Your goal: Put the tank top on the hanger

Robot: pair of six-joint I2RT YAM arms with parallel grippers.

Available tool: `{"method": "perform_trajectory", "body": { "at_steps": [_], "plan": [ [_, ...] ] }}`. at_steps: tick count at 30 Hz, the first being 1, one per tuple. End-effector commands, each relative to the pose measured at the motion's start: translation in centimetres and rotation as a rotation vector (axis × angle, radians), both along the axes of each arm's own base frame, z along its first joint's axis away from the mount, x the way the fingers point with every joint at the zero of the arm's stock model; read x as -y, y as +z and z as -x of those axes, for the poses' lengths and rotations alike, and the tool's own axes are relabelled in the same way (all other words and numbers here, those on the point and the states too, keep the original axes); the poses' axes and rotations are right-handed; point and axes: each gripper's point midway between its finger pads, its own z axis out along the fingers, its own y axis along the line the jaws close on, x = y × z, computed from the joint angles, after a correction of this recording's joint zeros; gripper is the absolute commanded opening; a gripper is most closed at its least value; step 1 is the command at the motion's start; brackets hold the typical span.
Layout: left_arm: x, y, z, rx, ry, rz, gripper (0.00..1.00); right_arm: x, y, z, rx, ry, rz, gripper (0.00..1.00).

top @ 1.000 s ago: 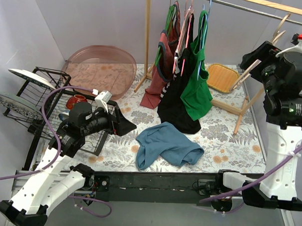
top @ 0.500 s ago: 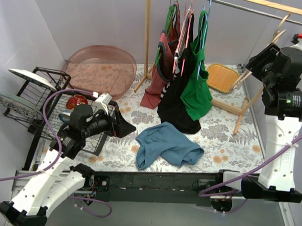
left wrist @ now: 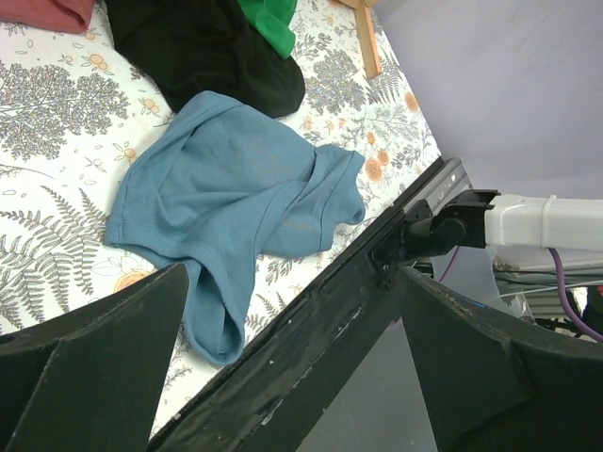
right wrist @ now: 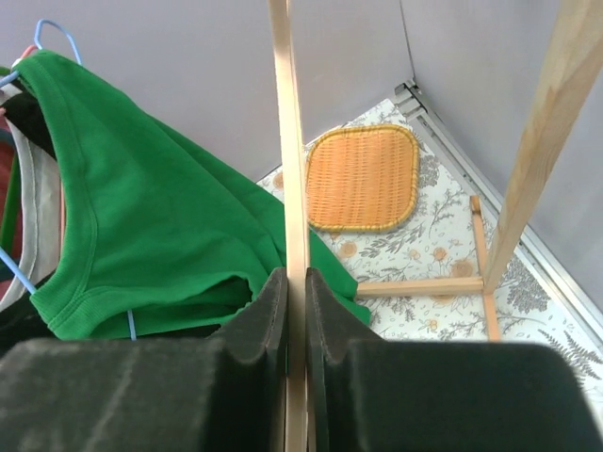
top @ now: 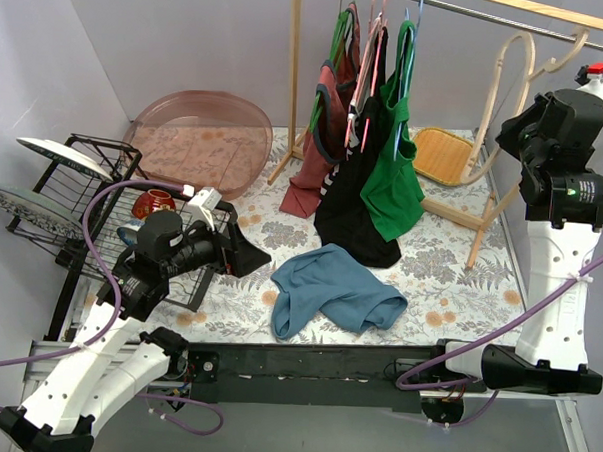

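Observation:
The teal-blue tank top lies crumpled on the floral table near the front edge, also seen in the left wrist view. The pale wooden hanger hangs from the rail at the far right. My right gripper is shut on one of its arms. In the right wrist view the thin wooden strip of the hanger runs straight up between the closed pads of the right gripper. My left gripper hovers left of the tank top, open and empty, as the left wrist view also shows.
A green top, a black top and a dark red top hang on thin hangers from the wooden rack. An orange woven tray, a pink tub and a wire rack with plates stand around.
My right gripper has gone from open to shut on the hanger, and the hanger has swung out leftwards into fuller view. The left arm and the tank top have stayed put.

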Motion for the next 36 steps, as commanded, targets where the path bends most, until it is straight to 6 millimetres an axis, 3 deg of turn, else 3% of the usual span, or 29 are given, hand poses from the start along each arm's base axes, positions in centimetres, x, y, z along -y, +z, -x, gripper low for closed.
{"method": "perform_trajectory", "body": {
  "at_steps": [1,7,23,31,36],
  "plan": [
    [-0.1,0.6,-0.2,0.023,0.007,0.007,0.93,0.4,2.8,1.3,0.087,-0.023,-0.006,0.03],
    [-0.2,0.7,-0.1,0.022,0.011,0.007,0.93,0.2,3.7,1.8,0.113,-0.015,-0.006,0.01],
    [-0.3,1.1,-0.1,0.03,0.012,0.0,0.93,0.1,9.2,4.0,0.313,0.009,0.058,0.01],
    [-0.2,1.2,-0.3,0.029,0.011,0.001,0.93,0.5,9.8,3.6,0.332,0.026,0.191,0.01],
    [-0.1,1.2,-0.4,0.026,0.008,0.002,0.93,1.4,8.4,2.7,0.307,0.016,0.329,0.01]
  ]
}}
